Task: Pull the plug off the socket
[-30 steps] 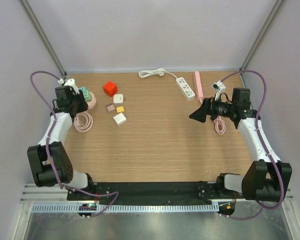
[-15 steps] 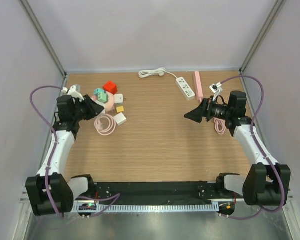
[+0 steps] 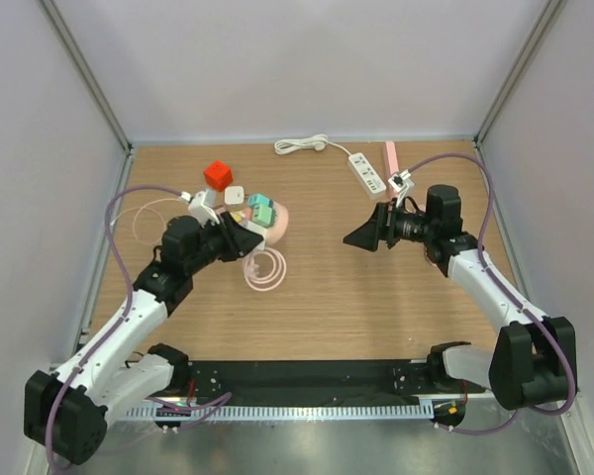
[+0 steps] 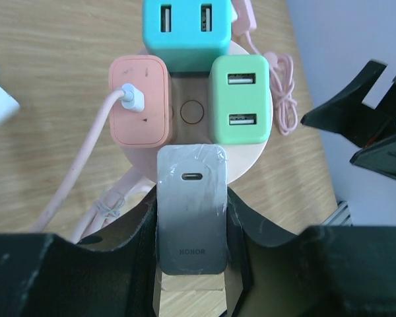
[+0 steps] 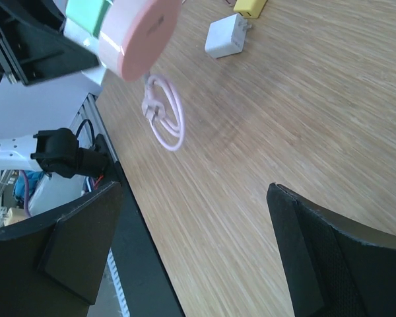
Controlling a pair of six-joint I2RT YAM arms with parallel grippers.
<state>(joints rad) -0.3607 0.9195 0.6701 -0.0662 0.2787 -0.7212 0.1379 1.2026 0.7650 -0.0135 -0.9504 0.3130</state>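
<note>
- Grips grey rectangular plastic plug [image 4: 190, 198] with left gripper [image 4: 193, 228], plug seated in round pink socket hub [image 4: 245, 165].
- Holds right gripper [image 5: 195, 188] spread wide, apart from hub, above wooden surface [image 3: 376, 297].

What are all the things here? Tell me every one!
socket hub: one, pale pink, round, left of centre
grey charger: one, grey, plugged into the hub, between the left jaws
teal charger: one, teal, on the hub
green charger: one, green, on the hub
pink charger: one, pink, on the hub
pink cable: one, pink, coiled beside the hub
red block: one, red, far left
white charger: one, white, beside the red block
power strip: one, white, far side
pink bar: one, pink, beside the power strip
table: one, wood, underneath
left gripper: one, black, shut on the grey charger
right gripper: one, black, open
</note>
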